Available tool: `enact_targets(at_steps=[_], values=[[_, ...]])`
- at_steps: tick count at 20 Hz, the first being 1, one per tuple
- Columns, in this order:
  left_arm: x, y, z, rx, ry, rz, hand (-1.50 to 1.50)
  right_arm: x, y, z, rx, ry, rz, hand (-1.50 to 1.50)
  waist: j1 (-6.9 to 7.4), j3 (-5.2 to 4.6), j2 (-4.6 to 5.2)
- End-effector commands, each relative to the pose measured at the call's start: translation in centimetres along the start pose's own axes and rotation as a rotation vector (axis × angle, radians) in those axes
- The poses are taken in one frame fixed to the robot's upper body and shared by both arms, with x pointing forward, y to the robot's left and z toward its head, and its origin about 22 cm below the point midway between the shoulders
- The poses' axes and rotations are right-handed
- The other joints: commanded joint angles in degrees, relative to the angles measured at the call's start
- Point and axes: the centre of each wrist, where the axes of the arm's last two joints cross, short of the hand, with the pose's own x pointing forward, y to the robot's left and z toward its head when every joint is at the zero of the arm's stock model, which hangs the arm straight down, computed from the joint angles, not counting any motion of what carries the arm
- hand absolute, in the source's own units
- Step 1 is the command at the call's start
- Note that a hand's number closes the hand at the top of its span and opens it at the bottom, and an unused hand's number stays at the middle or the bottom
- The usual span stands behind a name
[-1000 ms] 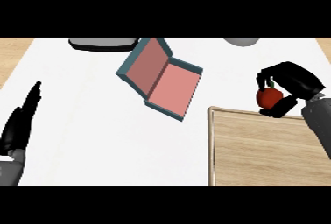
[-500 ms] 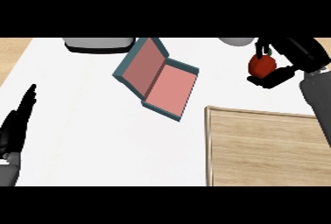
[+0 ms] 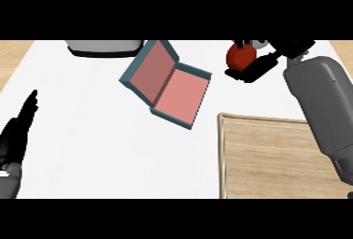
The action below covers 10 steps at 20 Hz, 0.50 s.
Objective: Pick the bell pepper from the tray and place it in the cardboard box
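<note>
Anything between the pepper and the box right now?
Nothing visible. The right hand holds the red bell pepper just right of the open box, above bare white counter. The grey object sits beyond the box's far-left side, off the path.

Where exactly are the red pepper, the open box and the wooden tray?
bell pepper (image 3: pixel 238 57): head view, on its red side, held in the right hand.
cardboard box (image 3: pixel 181 90): head view, on its pink inner floor.
tray (image 3: pixel 276 158): head view, on its bare wooden surface.
</note>
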Motion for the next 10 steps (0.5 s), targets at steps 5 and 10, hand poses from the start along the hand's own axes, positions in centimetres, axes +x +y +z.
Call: enact_targets(at_steps=[5,10], values=[[-0.9,-0.3,0.7,-0.011,0.003,0.003,0.0,7.7,1.4,-7.7,-0.001,0.037,-0.157,1.5,0.45,-0.02,0.03],[-0.1,-2.0,0.4,-0.006,-0.003,0.008,0.0,9.3,4.0,-10.5,0.045,0.091,-0.239,1.5,0.86,-0.01,0.29]])
